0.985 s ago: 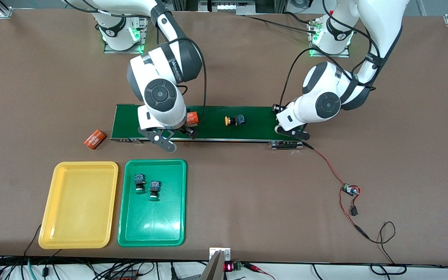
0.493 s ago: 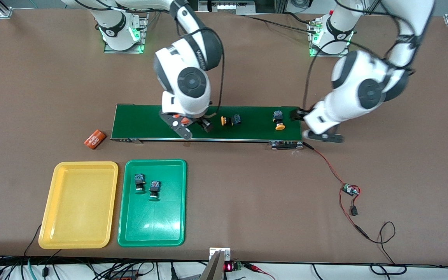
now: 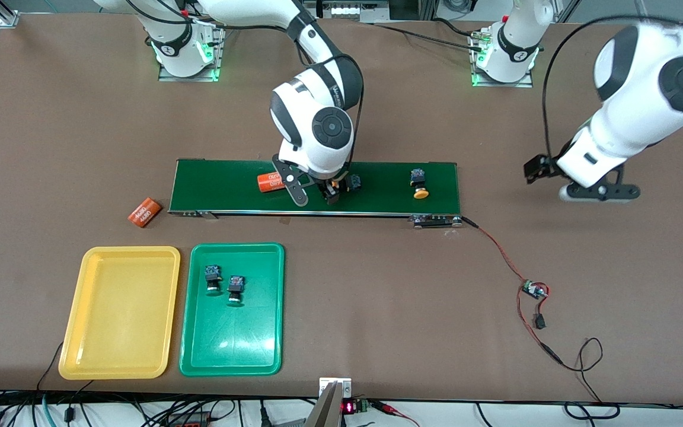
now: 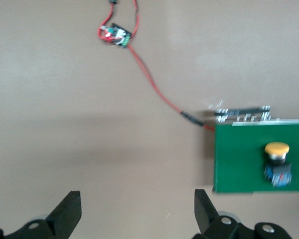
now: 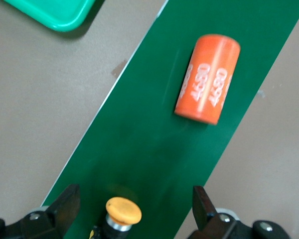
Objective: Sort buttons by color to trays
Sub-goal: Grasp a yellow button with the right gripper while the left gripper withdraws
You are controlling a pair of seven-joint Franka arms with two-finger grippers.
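Right end effector [image 3: 316,194], fingers apart, sits directly over the belt's yellow button [image 5: 122,211]; left end effector [image 4: 138,211], also apart, is well off over bare desk [image 3: 377,296].

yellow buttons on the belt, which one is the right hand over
The yellow button at the belt's middle, beside the orange cylinder: the open right hand straddles it. The other yellow button lies alone toward the left arm's end.
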